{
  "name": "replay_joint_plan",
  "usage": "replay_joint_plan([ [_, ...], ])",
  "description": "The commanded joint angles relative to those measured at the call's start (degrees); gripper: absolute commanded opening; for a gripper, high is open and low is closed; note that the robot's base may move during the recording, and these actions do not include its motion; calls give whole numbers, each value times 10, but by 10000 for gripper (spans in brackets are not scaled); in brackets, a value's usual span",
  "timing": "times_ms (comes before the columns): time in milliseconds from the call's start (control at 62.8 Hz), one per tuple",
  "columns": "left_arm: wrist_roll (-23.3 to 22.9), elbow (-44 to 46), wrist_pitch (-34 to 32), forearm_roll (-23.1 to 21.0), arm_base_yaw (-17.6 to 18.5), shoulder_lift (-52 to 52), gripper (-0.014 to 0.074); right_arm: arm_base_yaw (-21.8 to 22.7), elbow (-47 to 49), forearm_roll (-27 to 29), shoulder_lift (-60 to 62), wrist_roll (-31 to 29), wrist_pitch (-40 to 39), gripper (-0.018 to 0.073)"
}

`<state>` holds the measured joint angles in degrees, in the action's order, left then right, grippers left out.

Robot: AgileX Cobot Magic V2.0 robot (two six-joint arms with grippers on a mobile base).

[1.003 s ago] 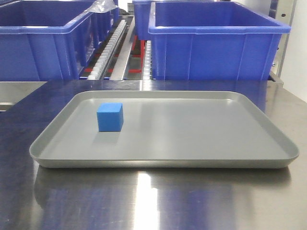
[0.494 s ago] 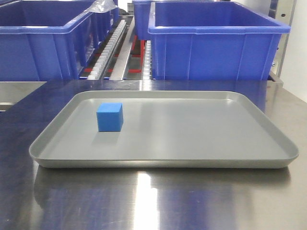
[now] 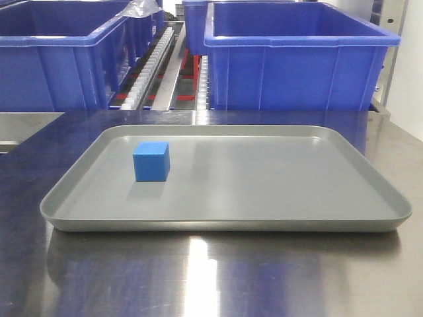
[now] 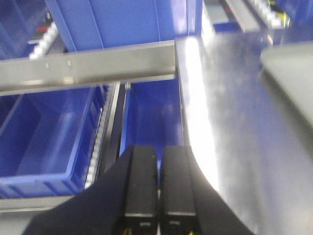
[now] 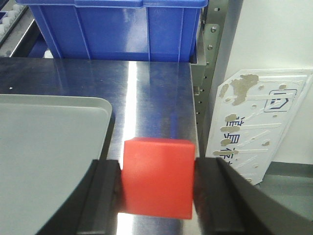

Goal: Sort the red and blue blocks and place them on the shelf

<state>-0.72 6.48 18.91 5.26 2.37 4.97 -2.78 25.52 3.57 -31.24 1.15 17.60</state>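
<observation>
Squeezing the red block [image 5: 157, 174] in the right gripper [image 5: 158, 196], grey tray [image 5: 49, 147] corner just left of the jaws. Pressed together, nothing between, at the left gripper [image 4: 157, 188]; shelf rail [image 4: 98, 66] ahead. Sitting on the tray: blue block [image 3: 151, 160].

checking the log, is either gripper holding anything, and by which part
The right gripper holds the red block, its fingers pressed on two opposite side faces. The left gripper is shut on nothing.

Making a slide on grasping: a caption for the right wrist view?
Right gripper clamps the red block over the steel tabletop, beside the grey tray.
</observation>
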Motion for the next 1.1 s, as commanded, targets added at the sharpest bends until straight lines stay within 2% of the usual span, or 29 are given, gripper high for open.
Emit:
replay_joint_plan([
  [0,-1,63,-51,-12,1,56,126,4,16,-4,0,-3,-50,49],
  [143,-1,148,-51,-34,6,146,126,4,16,-4,0,-3,-50,49],
  [414,-1,278,-51,-37,56,295,126,4,16,-4,0,-3,-50,49],
  [541,-1,287,-51,-44,59,323,126,4,16,-4,0,-3,-50,49],
  [1083,-1,287,-45,-62,59,325,126,4,16,-4,0,-3,-50,49],
])
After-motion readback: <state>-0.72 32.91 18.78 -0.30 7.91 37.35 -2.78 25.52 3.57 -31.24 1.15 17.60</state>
